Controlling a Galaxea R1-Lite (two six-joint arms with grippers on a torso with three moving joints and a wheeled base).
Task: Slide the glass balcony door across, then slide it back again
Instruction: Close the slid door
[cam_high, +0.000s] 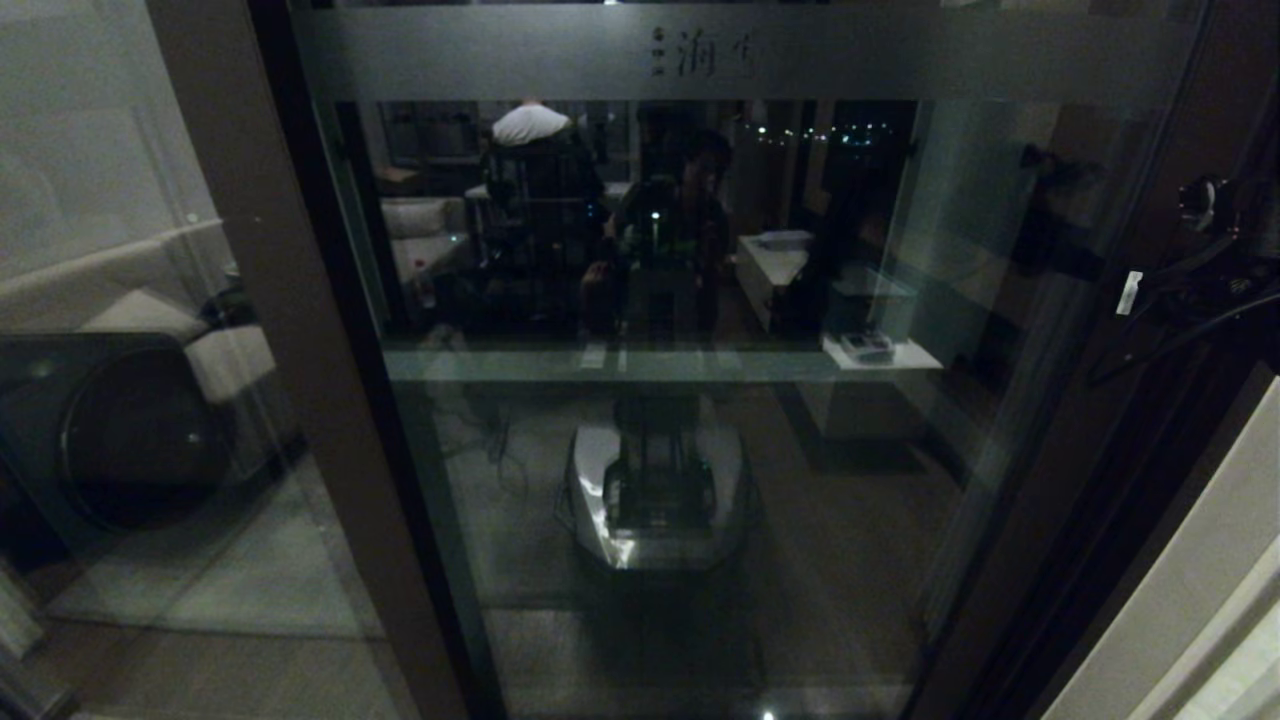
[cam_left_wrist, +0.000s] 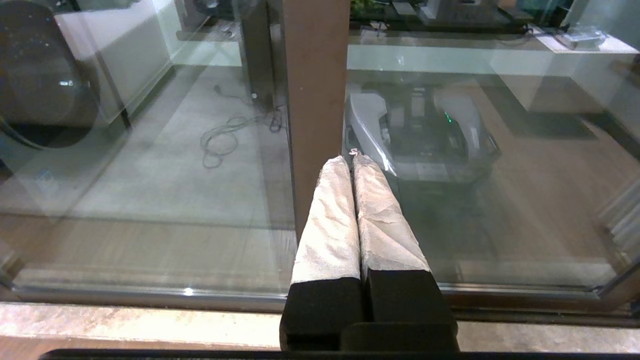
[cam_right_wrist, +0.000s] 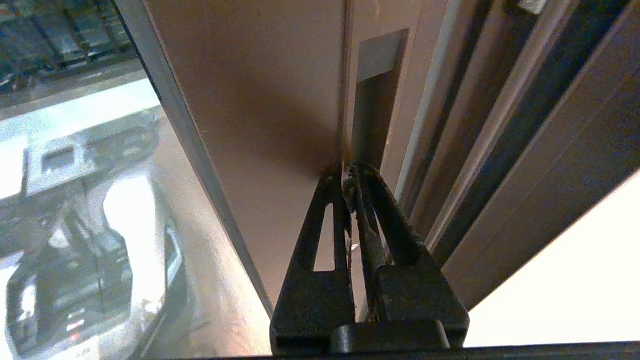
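glass balcony door (cam_high: 660, 400) stands straight ahead, spanning the opening. left pincer (cam_left_wrist: 352, 159), fingers pressed together, idles by its left stile; right pincer (cam_right_wrist: 348, 176), also together, noses the handle slot (cam_right_wrist: 372, 100). which slide remains, i can't judge.

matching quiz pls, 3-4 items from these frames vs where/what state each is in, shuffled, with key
1. right gripper
2. left gripper
3. frosted band
4. handle slot

A. across the top of the glass balcony door
B. shut, fingers wrapped in pale cloth, near a brown upright of the frame
C. narrow recess in the brown stile
D. shut, black tips at the lower end of the slot

Pairs: 1-D, 2-B, 3-A, 4-C
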